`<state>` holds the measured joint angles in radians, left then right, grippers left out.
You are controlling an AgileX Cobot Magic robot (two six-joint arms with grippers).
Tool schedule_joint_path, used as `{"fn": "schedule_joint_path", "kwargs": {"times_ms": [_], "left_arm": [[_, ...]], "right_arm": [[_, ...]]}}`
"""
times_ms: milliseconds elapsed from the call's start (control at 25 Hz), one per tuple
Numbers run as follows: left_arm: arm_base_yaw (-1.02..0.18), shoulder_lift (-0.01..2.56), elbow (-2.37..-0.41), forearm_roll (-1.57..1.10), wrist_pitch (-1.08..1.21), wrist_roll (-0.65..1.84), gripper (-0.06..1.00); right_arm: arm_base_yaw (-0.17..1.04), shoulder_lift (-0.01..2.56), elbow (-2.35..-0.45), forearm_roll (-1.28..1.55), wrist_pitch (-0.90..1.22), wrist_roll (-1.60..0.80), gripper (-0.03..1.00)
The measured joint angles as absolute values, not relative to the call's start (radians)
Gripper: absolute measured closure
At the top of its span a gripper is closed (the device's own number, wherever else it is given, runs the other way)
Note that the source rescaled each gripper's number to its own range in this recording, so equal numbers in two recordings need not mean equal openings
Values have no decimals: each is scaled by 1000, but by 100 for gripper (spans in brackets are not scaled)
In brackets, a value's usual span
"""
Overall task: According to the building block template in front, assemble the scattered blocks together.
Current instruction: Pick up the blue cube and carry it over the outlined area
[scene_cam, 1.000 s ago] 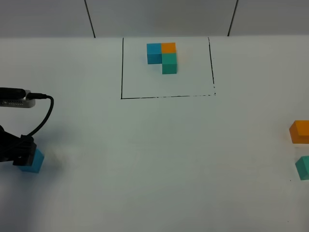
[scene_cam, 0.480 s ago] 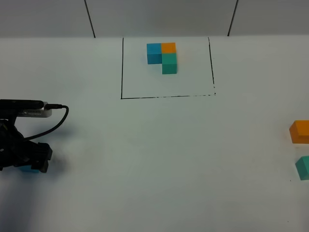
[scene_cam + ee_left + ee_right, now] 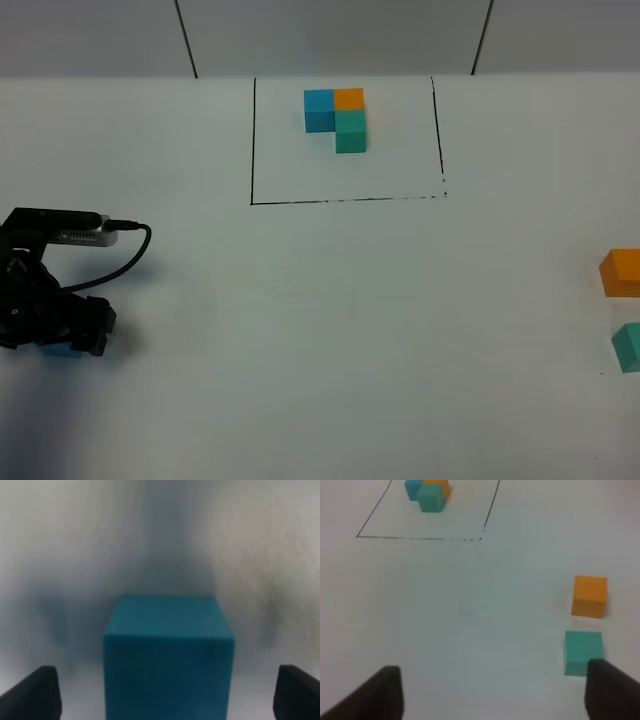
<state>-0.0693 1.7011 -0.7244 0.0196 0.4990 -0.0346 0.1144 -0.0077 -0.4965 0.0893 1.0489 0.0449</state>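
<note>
Simply white tabletop [image 3: 330,320], grey panelled wall [image 3: 330,35].

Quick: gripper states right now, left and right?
Left gripper: open, jaws either side of the sky-blue cube, not touching it.
Right gripper: open, holding nothing.

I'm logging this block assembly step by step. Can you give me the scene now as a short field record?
template: black-lined rectangle framing an L-shaped cluster of blue, orange and teal-green cubes, far middle of the white table
sky-blue matte cube: left side, between the tips of the left gripper, gaps either side
orange matte cube: right edge
teal-green matte cube: right edge, nearer than the orange one, apart
left gripper: open
right gripper: open, empty
assembled: nothing yet
</note>
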Motion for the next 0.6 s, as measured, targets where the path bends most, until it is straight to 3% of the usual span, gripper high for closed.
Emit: {"fn": "schedule_joint_path", "kwargs": {"times_ms": [160,200,320,480,600], "left_arm": [[-69,1701,-724,20,493,-16,34],[-69,1701,-724,19,493,-15,46],[-69,1701,-727,18,503,-12,94],[-93,1701,-805,17,634,0,92],[-190,1706,-925,31,758,72,92]], "right_arm": [[114,-8,-497,89,1049,46,11],[114,-8,-497,89,1049,46,11],[114,-8,-497,89,1049,46,10],[114,-8,-497,89,1049,46,12],[114,-8,-497,89,1049,45,12]]}}
